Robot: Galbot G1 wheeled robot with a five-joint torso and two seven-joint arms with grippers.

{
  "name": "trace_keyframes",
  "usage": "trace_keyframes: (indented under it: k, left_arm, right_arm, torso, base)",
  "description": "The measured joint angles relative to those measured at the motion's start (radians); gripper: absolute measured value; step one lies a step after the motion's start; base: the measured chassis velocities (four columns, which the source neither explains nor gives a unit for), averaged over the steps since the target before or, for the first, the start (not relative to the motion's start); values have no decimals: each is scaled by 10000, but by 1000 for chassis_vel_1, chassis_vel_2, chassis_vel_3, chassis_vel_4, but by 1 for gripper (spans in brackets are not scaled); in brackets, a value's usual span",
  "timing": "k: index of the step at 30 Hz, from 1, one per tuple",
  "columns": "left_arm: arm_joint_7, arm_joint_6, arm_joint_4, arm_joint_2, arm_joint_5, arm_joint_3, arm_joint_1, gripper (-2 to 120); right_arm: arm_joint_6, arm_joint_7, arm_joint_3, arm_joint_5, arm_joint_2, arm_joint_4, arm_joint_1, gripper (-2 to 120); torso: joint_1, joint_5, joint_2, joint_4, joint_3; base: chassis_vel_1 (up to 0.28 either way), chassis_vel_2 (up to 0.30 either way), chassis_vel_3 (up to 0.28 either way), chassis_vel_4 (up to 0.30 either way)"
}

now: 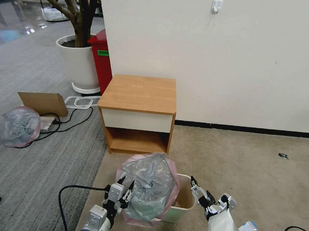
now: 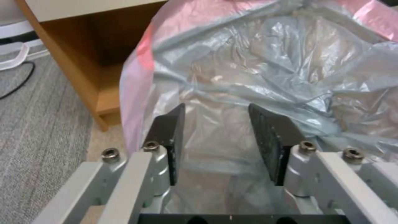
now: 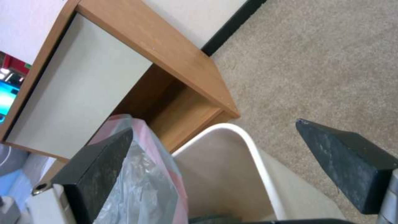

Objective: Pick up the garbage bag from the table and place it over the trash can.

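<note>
Bench point(image 1: 139, 93) stands bare-topped against the wall; in front, the garbage bag point(image 1: 149, 186) billows over the trash can point(image 1: 185, 197) (covering its left side). Left gripper point(image 1: 126, 192) released beside it, right gripper point(image 1: 201, 192) spread at the bare rim.

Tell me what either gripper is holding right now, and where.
Nothing: both sets of jaws stand open, the left gripper beside the garbage bag, the right gripper by the trash can.

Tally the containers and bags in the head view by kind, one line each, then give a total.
Plastic bags: 2, the garbage bag on the trash can and a stuffed bundle on the floor
Bins: 2, the trash can and a red bin
Plant pots: 1, a white pot
Total: 5
</note>
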Motion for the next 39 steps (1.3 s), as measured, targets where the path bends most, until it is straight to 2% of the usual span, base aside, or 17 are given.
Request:
trace_keyframes:
  k: [5, 12, 20, 24, 30, 33, 37, 39]
  left_arm:
    - [-5, 40, 188, -61, -30, 157, -145, 47]
    - [-143, 205, 646, -110, -204, 451, -650, 47]
    - [-411, 705, 833, -127, -535, 823, -1035, 47]
    - [-920, 1276, 878, -115, -1026, 1184, -1271, 46]
    - [-1315, 1756, 1010, -123, -1458, 1411, -1561, 45]
    - [-1473, 1843, 1122, -146, -1510, 1512, -1733, 38]
    - [-1589, 1813, 1230, -150, -1518, 1639, -1880, 20]
    - [-1598, 1797, 1235, -142, -1526, 1646, -1883, 17]
  right_arm:
    - [5, -8, -40, -42, 13, -14, 16, 100]
    - [75, -128, 1, -204, 114, -131, -72, 100]
    - [168, -298, 36, -384, 265, -282, -250, 100]
    - [187, -303, 76, -411, 293, -298, -255, 100]
    - [191, -305, 167, -411, 297, -349, -257, 100]
    - [192, -309, 209, -410, 298, -368, -244, 100]
    - [178, -310, 231, -431, 273, -371, -102, 100]
    - [171, -310, 227, -455, 262, -370, -62, 100]
  torso:
    - [0, 0, 0, 1, 0]
    - [0, 0, 0, 0, 0]
    - [0, 0, 0, 0, 0]
    - [0, 1, 0, -1, 0]
    - [0, 0, 0, 0, 0]
    - [-1, 1, 0, 0, -1]
    - [-1, 3, 1, 1, -1]
    - [0, 2, 0, 1, -1]
  base:
    - [0, 0, 0, 0]
    - [0, 0, 0, 0]
    - [0, 0, 0, 0]
    - [0, 0, 0, 0]
    - [0, 0, 0, 0]
    - [0, 0, 0, 0]
    - [0, 0, 0, 0]
    - [0, 0, 0, 0]
